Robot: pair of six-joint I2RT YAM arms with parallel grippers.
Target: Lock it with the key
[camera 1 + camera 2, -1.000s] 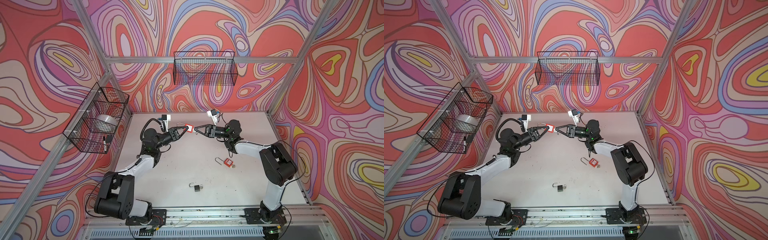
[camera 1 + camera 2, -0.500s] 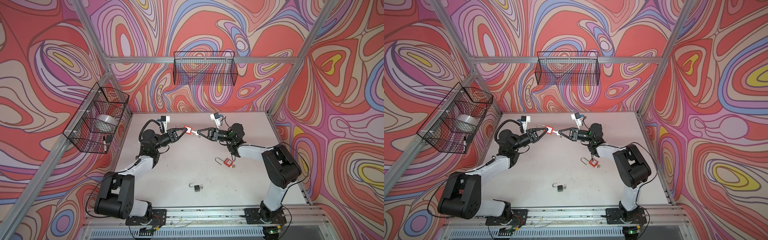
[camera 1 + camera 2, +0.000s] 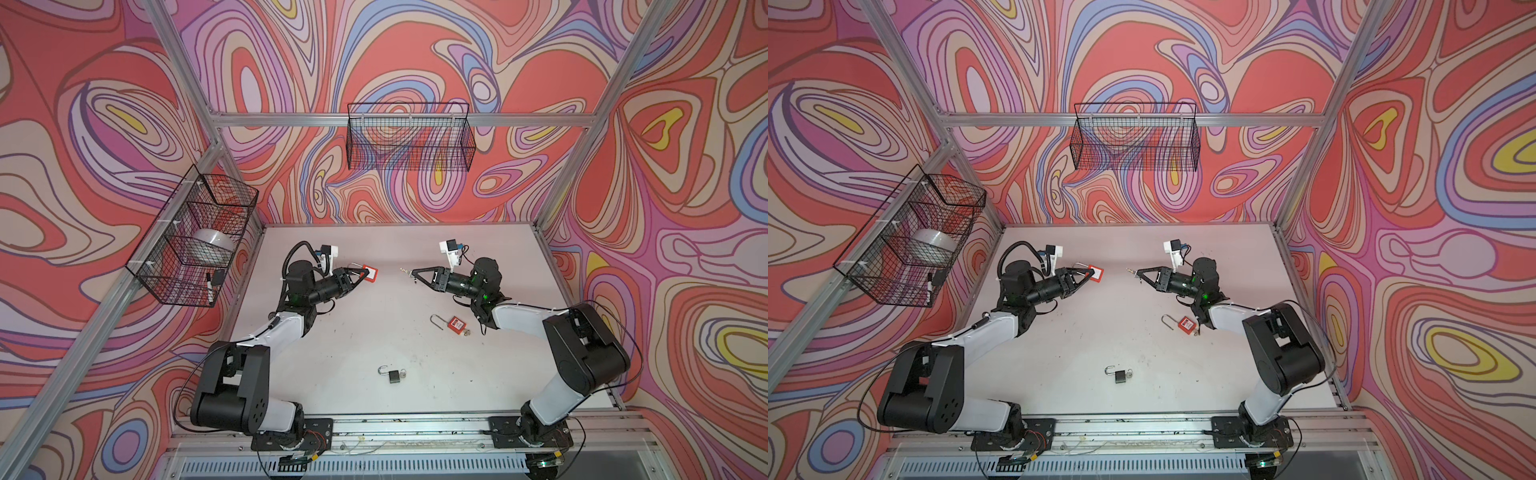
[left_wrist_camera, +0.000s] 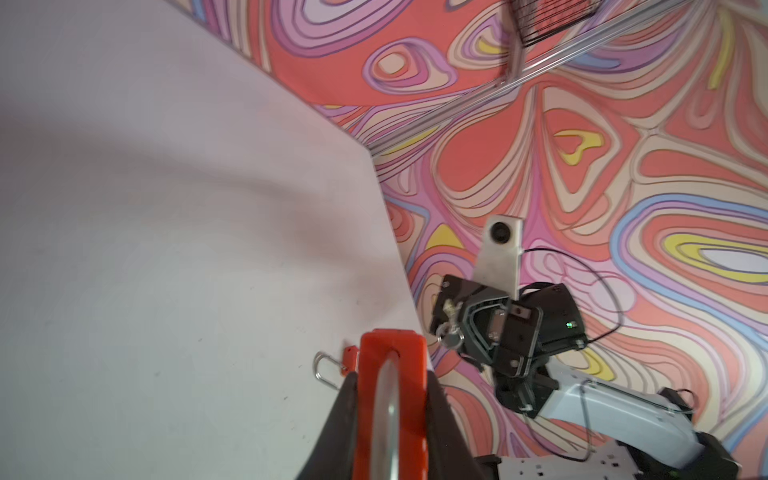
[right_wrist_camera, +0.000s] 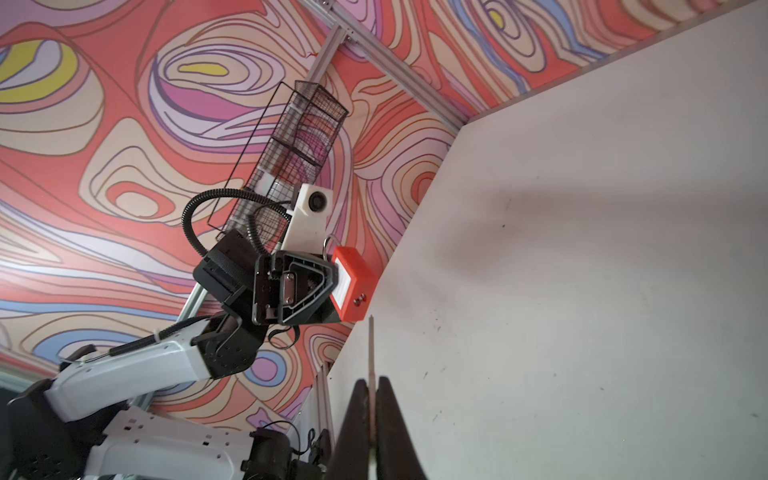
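Pinching the red padlock (image 3: pixel 370 274) by its body, the left claw (image 3: pixel 361 275) stood narrowly parted around it, raised over the far left of the table (image 3: pixel 332 332). In the left wrist view the lock's lower part was cut off and its shackle blurred, so whether it was seated could not be told. Nearer, a black padlock (image 3: pixel 392 375) lay on the table with its shackle open. Right of the held lock, across a clear gap, the right claw (image 3: pixel 413 273) was pressed together on the key (image 5: pixel 371 345), seen only edge-on as a thin blade. A small ring (image 4: pixel 446 330) dangled there, its details unclear. Farther right, a second red padlock (image 3: pixel 455 325) lay beside the right arm.
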